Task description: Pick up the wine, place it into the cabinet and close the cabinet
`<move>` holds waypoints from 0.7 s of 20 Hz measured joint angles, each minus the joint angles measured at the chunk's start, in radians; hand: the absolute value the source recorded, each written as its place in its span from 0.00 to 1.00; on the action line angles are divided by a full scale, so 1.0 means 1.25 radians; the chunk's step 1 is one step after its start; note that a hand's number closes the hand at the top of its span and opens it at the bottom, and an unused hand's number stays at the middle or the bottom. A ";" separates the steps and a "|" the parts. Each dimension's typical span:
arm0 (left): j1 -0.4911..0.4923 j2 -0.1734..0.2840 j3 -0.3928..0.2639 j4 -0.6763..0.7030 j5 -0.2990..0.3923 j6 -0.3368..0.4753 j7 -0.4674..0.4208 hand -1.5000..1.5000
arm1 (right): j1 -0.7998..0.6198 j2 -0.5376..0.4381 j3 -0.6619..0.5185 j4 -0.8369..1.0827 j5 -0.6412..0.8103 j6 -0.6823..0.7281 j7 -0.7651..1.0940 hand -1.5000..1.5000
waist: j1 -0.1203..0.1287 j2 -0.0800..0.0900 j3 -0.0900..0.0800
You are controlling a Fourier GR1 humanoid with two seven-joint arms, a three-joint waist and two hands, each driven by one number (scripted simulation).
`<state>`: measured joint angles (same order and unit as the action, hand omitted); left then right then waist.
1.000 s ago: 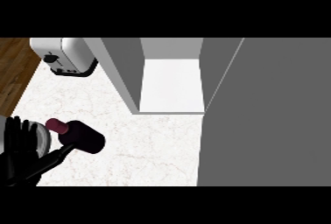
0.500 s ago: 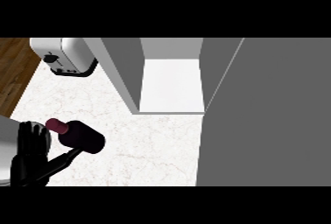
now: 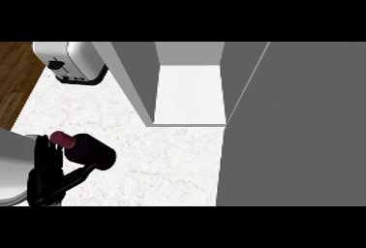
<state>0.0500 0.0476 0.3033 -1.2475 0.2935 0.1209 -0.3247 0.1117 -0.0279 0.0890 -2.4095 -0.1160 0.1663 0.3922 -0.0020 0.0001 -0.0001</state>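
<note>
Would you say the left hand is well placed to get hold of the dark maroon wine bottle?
Probably yes: the left hand is right beside the dark maroon wine bottle, fingers and thumb around it, with nothing between them on the white marble counter.

Toaster [image 3: 70, 63] on marbled counter [image 3: 172, 160]

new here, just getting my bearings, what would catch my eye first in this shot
The dark wine bottle stands out first against the pale counter at lower left, with the black left hand curled against its side. Next comes the open white cabinet at top centre, its grey door filling the right side. A white toaster sits at the upper left.
</note>
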 measured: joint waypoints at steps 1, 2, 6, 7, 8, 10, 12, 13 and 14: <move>-0.002 0.001 0.002 0.024 0.002 -0.011 -0.020 0.00 | 0.000 -0.002 -0.005 -0.001 -0.005 0.001 0.002 0.00 | 0.000 0.000 0.000; -0.010 -0.005 -0.001 0.048 -0.004 -0.008 -0.040 0.00 | -0.004 -0.007 -0.021 0.001 -0.020 0.006 0.001 0.00 | 0.000 0.000 0.000; -0.042 0.019 0.015 0.125 0.013 -0.032 -0.067 0.00 | -0.013 -0.014 -0.033 -0.007 -0.021 0.006 0.018 0.00 | 0.000 0.000 0.000; -0.063 0.022 0.018 0.151 0.014 -0.030 -0.071 0.00 | -0.016 -0.008 -0.023 -0.011 -0.014 -0.002 0.025 0.00 | -0.001 0.000 0.000; -0.067 0.019 0.018 0.172 0.015 -0.035 -0.088 0.00 | -0.014 -0.002 -0.002 -0.016 0.006 -0.011 0.028 0.00 | -0.001 0.000 0.000; -0.089 0.014 0.019 0.229 0.012 -0.036 -0.123 0.00 | -0.017 -0.004 -0.006 -0.005 0.005 -0.007 0.023 0.00 | -0.001 0.000 0.000; -0.113 0.018 0.026 0.279 0.020 -0.041 -0.148 0.00 | -0.006 0.002 0.010 -0.014 0.016 -0.009 0.021 0.00 | -0.001 0.000 0.000; -0.115 0.021 0.032 0.306 0.024 -0.053 -0.171 0.00 | -0.012 -0.004 -0.005 -0.011 0.006 -0.007 0.023 0.00 | -0.001 0.000 0.000; -0.129 0.029 0.039 0.338 0.030 -0.062 -0.185 0.00 | -0.012 -0.005 -0.003 -0.015 0.006 -0.006 0.030 0.00 | -0.002 0.000 0.000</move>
<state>-0.1107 0.0833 0.3516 -0.8256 0.3307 0.0435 -0.5560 0.0963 -0.0338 0.0855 -2.4279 -0.1088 0.1583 0.4298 -0.0040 0.0004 -0.0004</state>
